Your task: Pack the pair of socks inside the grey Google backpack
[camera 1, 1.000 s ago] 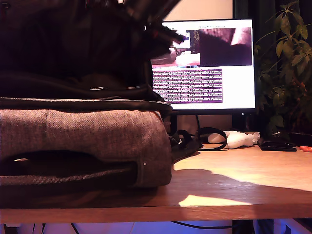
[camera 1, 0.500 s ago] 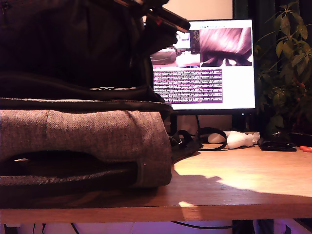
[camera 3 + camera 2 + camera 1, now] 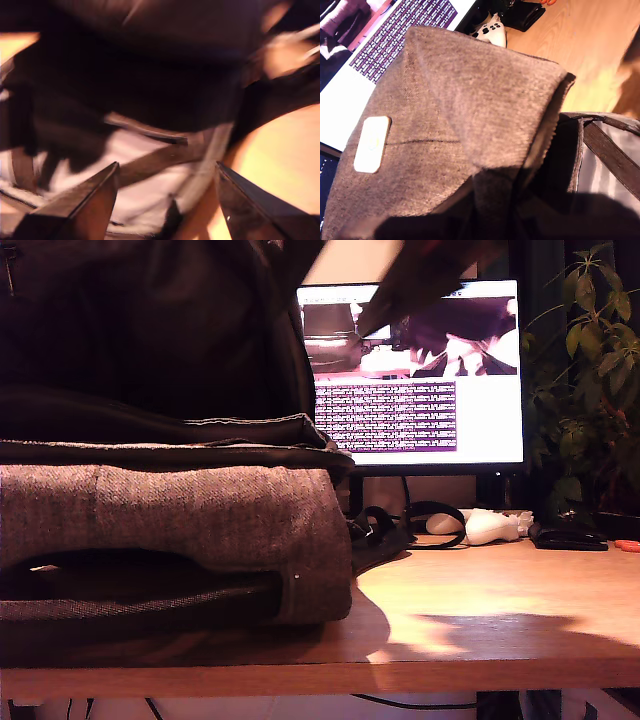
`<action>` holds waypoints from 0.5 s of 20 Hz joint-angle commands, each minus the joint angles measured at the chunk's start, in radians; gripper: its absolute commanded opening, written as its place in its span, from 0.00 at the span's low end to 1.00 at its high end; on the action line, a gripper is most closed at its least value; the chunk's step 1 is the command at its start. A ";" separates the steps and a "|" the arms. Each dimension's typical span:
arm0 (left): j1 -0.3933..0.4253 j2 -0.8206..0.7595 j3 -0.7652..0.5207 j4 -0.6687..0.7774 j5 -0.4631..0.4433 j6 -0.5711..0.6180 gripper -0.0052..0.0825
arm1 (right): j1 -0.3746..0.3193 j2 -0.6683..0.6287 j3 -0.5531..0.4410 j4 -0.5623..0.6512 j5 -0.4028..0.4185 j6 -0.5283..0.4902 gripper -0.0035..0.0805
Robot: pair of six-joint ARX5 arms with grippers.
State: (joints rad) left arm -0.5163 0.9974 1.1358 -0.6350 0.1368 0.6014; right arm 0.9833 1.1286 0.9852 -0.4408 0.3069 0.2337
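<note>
While the grey Google backpack [image 3: 180, 510] lies on the desk [image 3: 480, 610] at the exterior view's left, no pair of socks shows. First wrist view: raised flap, logo patch [image 3: 371, 143]; my first gripper's jaws out of frame. Second wrist view, blurred: my second gripper [image 3: 166, 170], jaws wide, empty, over the lining. I'd find the socks first.

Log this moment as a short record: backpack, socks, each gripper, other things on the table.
backpack: grey backpack lying on the table, at the exterior view's left; flap lifted, white logo patch showing
socks: not visible in any view
my first gripper: not in view
my second gripper: open, nothing between its jaws; view blurred
behind: monitor, white controller, plant
</note>
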 commanded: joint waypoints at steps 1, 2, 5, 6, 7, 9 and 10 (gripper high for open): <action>-0.003 0.004 0.025 0.034 0.016 0.000 0.03 | -0.004 -0.075 -0.028 -0.027 0.027 -0.039 0.69; -0.003 0.004 0.025 0.034 0.016 0.000 0.03 | -0.012 -0.116 -0.028 -0.036 0.046 -0.056 0.69; -0.003 0.004 0.025 0.035 0.019 0.000 0.03 | -0.058 -0.214 -0.028 -0.025 0.130 -0.151 0.69; -0.003 0.005 0.025 0.036 0.021 0.000 0.03 | -0.079 -0.219 -0.028 -0.025 0.138 -0.185 0.68; -0.003 0.008 0.025 0.037 0.021 0.000 0.03 | -0.102 -0.217 -0.028 -0.036 0.138 -0.216 0.61; -0.003 0.013 0.025 0.035 0.021 0.000 0.03 | -0.148 -0.183 -0.029 -0.005 0.137 -0.229 0.34; -0.003 0.018 0.025 0.037 0.021 0.000 0.03 | -0.165 -0.155 -0.030 0.064 0.128 -0.232 0.14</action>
State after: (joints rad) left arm -0.5163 1.0054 1.1358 -0.6296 0.1402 0.6014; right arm 0.8261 0.9333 0.9707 -0.4236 0.4397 0.0044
